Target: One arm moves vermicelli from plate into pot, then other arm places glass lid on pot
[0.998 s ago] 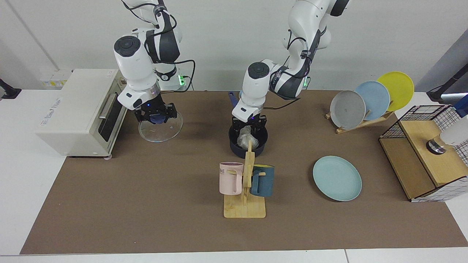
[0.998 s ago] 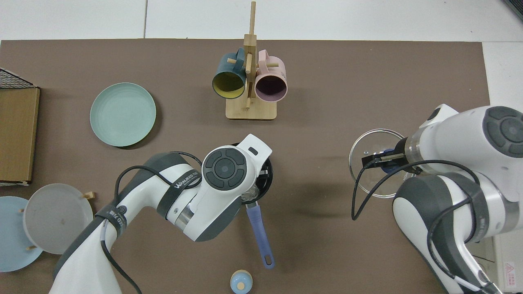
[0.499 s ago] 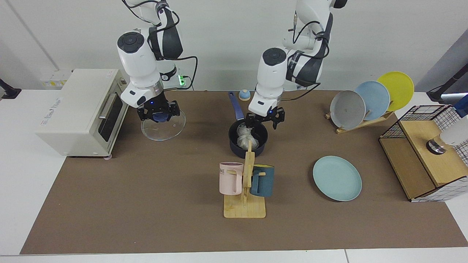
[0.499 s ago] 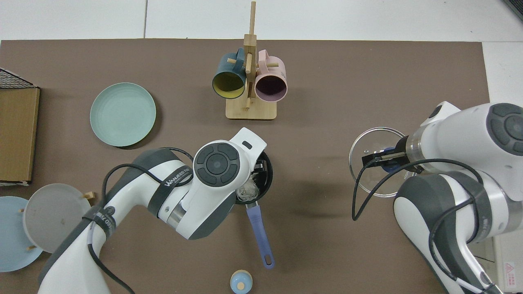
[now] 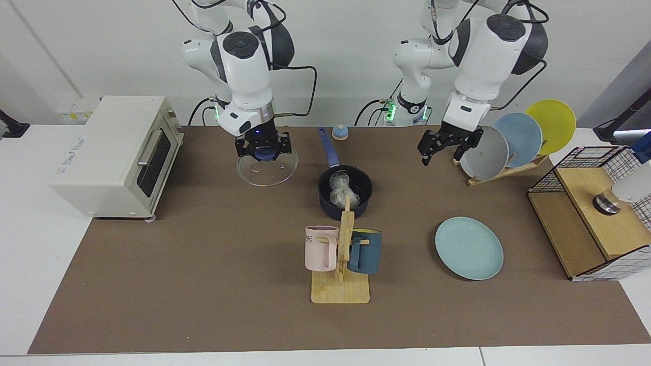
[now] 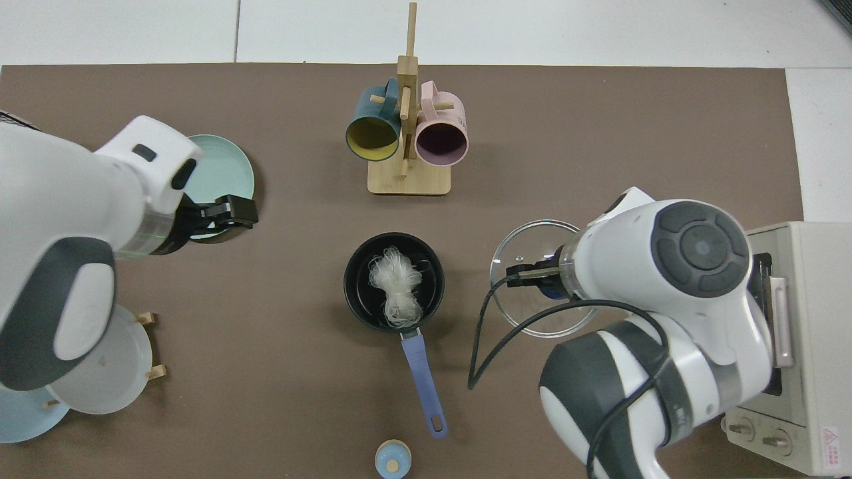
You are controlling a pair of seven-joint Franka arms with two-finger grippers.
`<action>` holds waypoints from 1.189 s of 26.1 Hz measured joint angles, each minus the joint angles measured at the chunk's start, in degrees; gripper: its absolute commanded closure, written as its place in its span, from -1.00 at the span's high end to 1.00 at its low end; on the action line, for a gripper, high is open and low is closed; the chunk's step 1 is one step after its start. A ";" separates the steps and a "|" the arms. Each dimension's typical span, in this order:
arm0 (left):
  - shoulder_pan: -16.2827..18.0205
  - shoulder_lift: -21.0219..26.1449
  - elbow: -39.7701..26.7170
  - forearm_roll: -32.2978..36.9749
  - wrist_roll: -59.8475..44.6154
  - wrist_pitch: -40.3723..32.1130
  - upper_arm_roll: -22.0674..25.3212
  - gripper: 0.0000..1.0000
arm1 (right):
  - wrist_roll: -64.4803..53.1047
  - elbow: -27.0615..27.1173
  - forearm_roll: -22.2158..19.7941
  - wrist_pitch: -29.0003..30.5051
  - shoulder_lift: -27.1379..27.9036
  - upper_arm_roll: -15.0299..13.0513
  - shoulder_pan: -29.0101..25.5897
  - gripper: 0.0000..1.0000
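The dark pot (image 5: 346, 192) (image 6: 358, 299) sits mid-table with its blue handle pointing toward the arms. The whitish vermicelli (image 5: 339, 187) (image 6: 397, 287) lies inside it. My right gripper (image 5: 263, 151) (image 6: 540, 281) is shut on the blue knob of the glass lid (image 5: 267, 174) (image 6: 520, 251), holding it beside the pot, on the toaster side. My left gripper (image 5: 443, 151) (image 6: 229, 213) hangs open and empty, raised near the plate rack. The pale turquoise plate (image 5: 469, 247) (image 6: 226, 166) is bare; the left arm covers part of it in the top view.
A wooden mug stand (image 5: 341, 284) with a pink mug (image 5: 320, 247) and a teal mug (image 5: 365, 250) stands just in front of the pot. A toaster oven (image 5: 109, 152), a plate rack (image 5: 513, 140), a wire-and-wood box (image 5: 590, 213) and a small blue knobbed piece (image 5: 339, 132) ring the mat.
The left gripper rose out of the pot and swung away toward the plate rack, leaving the vermicelli inside. The right arm carried the lid from beside the toaster toward the pot.
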 measured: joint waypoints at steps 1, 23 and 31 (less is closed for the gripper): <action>0.06 0.00 0.75 -0.15 2.73 -1.39 0.95 1.00 | 1.92 0.63 0.00 0.00 0.53 1.19 0.03 -1.00; 1.22 7.36 13.13 0.28 17.75 -12.08 6.35 0.99 | 34.44 23.14 -13.70 -4.47 24.59 21.21 1.59 -1.00; 1.32 7.30 12.95 1.49 18.14 -12.88 6.02 0.99 | 34.74 25.41 -16.16 -4.50 29.35 21.22 1.86 -1.00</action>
